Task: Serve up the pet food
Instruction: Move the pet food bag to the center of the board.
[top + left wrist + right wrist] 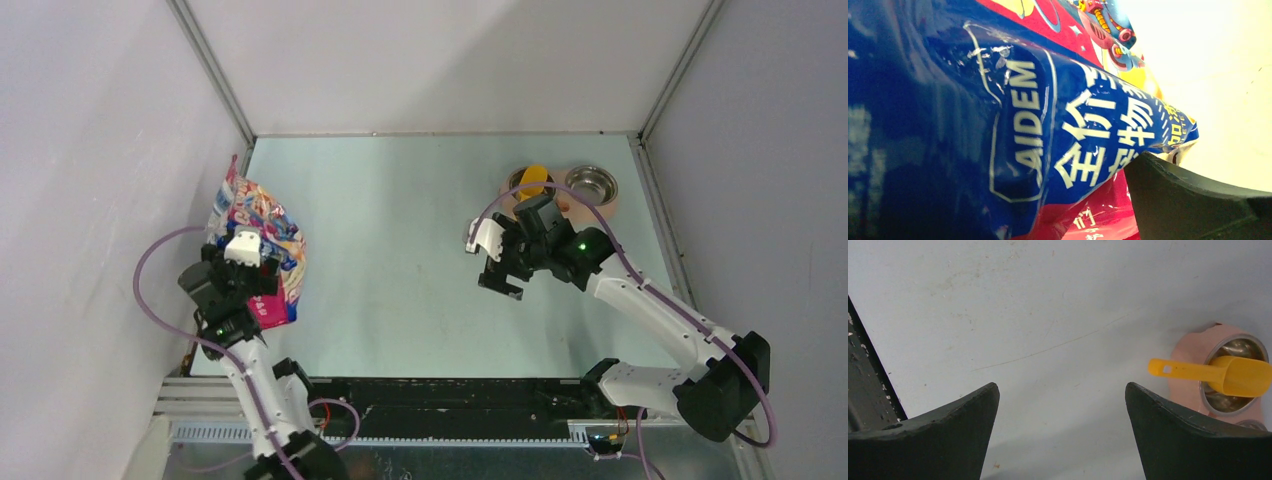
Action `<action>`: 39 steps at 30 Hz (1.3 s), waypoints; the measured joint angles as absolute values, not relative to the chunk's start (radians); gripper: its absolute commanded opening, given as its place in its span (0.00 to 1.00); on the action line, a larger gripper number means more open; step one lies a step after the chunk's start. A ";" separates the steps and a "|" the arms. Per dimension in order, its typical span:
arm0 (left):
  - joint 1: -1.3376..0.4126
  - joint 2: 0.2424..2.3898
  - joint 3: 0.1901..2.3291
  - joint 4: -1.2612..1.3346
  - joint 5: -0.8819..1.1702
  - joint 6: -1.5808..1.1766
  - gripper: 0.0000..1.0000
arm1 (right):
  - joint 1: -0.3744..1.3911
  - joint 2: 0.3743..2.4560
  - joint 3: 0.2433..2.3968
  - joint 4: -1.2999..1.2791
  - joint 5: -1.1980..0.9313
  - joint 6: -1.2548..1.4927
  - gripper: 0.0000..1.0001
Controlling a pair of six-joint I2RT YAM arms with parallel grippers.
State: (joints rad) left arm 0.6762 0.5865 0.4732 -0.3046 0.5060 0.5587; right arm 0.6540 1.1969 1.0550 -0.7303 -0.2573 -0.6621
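Right gripper point(1062, 390): wide open, holding nothing
Left gripper point(243, 250): jaws spread at the bag point(1048, 125), can't tell if gripping
Scoop point(1228, 374): yellow, lying in steel bowl point(1237, 347)

Left of the pale pink two-bowl feeder stand point(565, 205), the pale green table point(400, 250) lies open as far as the glossy pink-and-blue printed bag point(270, 215) by the left wall. A yellow plastic scoop point(535, 180) covers the stand's left steel bowl point(515, 183). The right gripper point(494, 262) hangs just in front of the stand.
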 measured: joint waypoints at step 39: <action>0.730 0.374 0.634 -0.891 -0.178 0.614 0.97 | 0.572 1.202 1.027 -0.720 -0.294 -0.662 1.00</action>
